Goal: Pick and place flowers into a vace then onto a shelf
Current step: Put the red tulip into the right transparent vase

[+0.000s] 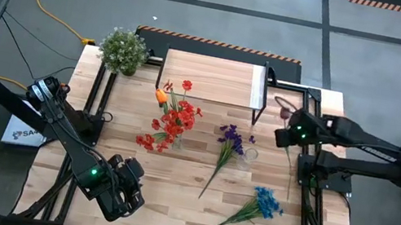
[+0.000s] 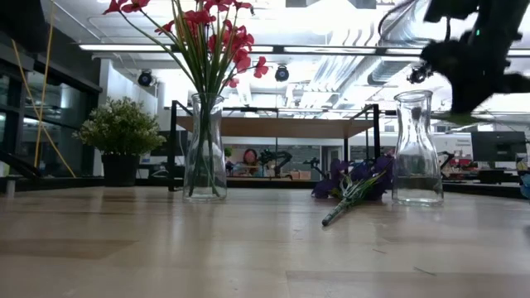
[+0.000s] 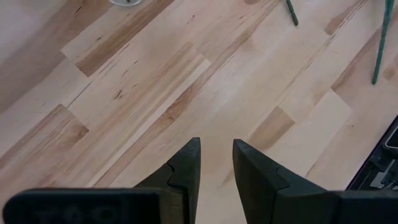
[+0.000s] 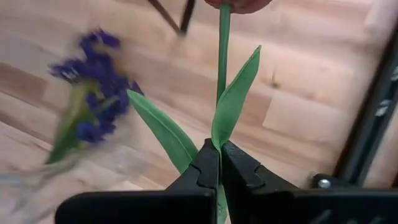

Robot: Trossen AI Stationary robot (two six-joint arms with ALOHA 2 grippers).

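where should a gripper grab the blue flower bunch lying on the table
Grip the blue flower bunch on its bare green stem, about midway, coming straight down from above with the fingers across the stem. It lies flat on the table, the head toward the right arm's side and the stem running diagonally toward the front edge, clear of the other flowers. The bushy head would likely crush or slip.

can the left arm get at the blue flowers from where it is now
Probably yes: the left tool hangs open and empty over bare table, the blue flowers lie loose toward the right, and nothing stands between them.
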